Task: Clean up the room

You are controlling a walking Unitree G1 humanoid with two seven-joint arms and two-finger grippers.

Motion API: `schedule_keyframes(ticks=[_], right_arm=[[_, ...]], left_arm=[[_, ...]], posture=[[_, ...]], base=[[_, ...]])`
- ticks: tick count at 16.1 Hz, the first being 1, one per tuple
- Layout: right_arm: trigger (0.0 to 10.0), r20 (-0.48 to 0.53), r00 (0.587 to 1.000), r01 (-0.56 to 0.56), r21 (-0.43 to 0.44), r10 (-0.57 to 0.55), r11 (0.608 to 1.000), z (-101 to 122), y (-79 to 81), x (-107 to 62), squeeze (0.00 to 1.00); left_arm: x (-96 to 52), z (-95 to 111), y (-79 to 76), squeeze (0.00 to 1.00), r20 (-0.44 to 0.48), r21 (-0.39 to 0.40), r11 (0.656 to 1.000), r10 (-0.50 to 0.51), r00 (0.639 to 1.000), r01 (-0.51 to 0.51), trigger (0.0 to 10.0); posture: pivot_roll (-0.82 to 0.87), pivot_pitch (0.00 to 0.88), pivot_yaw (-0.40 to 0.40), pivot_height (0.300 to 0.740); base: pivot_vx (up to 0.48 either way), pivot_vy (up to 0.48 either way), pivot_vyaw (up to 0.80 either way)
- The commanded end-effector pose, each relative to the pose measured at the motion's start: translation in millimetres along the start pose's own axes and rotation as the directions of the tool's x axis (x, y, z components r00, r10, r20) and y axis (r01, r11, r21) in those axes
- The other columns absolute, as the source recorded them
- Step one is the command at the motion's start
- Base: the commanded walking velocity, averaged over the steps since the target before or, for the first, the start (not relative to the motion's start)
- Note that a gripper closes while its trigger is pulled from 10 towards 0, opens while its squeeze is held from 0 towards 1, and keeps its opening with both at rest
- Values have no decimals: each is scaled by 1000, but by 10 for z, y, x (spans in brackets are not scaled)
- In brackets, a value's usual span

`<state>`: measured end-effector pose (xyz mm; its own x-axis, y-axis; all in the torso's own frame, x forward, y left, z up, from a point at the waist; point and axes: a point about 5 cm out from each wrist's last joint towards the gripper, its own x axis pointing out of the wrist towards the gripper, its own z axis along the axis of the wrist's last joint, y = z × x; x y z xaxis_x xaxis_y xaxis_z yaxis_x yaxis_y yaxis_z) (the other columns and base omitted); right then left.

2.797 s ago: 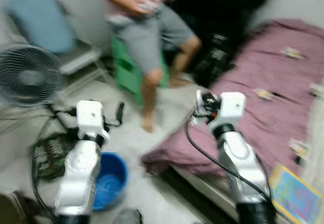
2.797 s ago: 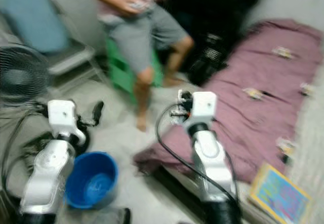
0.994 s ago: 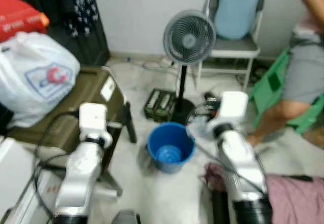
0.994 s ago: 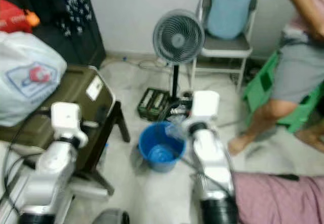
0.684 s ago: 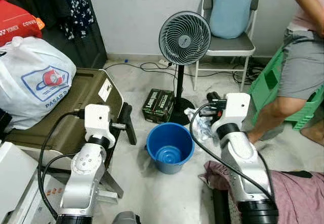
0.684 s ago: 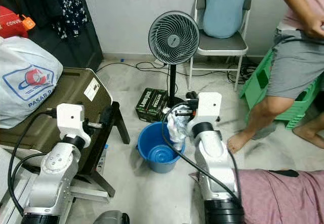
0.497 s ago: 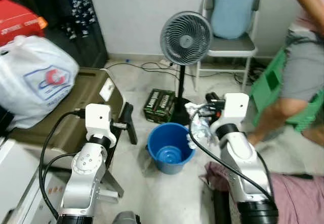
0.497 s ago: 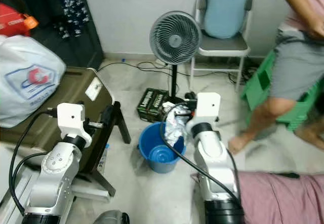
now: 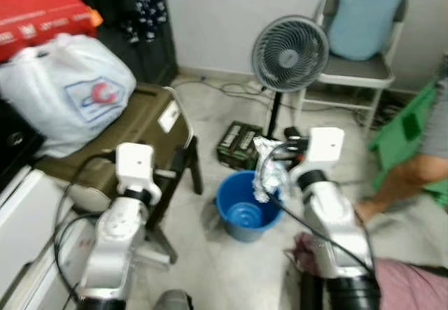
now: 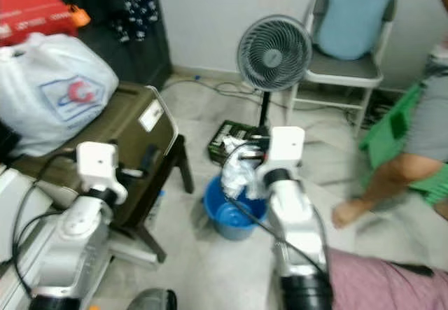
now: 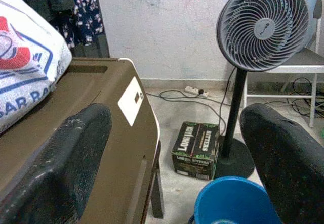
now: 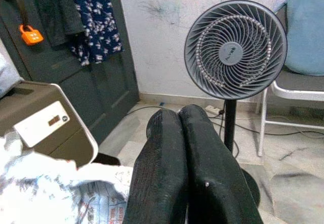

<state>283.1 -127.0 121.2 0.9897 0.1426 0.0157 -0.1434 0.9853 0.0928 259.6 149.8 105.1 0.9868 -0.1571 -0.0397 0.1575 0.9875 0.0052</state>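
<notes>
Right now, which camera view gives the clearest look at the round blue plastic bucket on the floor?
The left eye view: the round blue plastic bucket shows nearly whole, rim and inside, under the crumpled wrapper in the right gripper. In the right eye view the wrapper covers more of it. The left wrist view catches part of its rim.

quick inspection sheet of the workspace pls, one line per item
surface: pale stone floor.
job's things: crumpled plastic wrapper held above the blue bucket.
clutter: bitters box, white bag on the olive case.
grippers: right end effector shut on the wrapper; left end effector open, beside the case.
cables: cords on the floor by the wall; black cable along the left arm.
surroundings: standing fan, chair, a person's leg, green stool.
</notes>
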Motion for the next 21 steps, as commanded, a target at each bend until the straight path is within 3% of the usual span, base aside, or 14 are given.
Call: schedule_keyframes(ticks=[1, 11, 21], right_arm=[[10000, 3, 1000, 15, -2, -15, 1000, 6, -49, 1, 0], [10000, -5, 1000, 23, 13, -23, 1000, -5, -61, 7, 0], [10000, -7, 999, 32, 11, -32, 999, -9, -79, 15, 0]], left_arm=[[0, 36, -34, 0, 18, -10, 1000, -24, 1000, 24, 10000], [-5, 41, -47, 0, 20, -18, 999, -40, 999, 40, 10000], [3, 59, -77, 0, 26, -31, 998, -58, 998, 59, 10000]], posture=[[10, 0, 2, 740], [13, 0, 0, 740], [9, 0, 0, 740]], base=[[0, 0, 0], [0, 0, -220], [358, 0, -109]])
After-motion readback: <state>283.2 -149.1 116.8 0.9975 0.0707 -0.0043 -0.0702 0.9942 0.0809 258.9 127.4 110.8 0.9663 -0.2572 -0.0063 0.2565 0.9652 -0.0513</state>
